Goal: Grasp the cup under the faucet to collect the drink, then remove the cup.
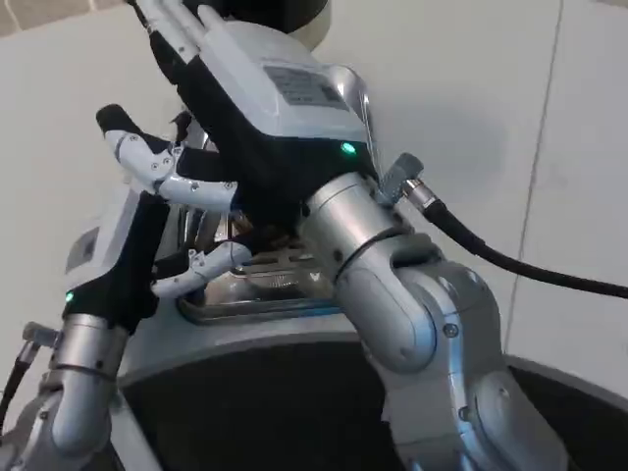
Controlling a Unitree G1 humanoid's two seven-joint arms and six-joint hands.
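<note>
Cup hidden behind the hands; could not tell where it sat. Steel drip tray (257, 294) lay between both forearms. Right robot hand (257, 93) reached over it, grip open. Left robot hand (147, 211) beside tray, hold unclear.

A shiny metal drip tray (257, 294) is seen just below the hands, set on a grey rounded base (245, 348); a white table top is seen beneath them.
</note>
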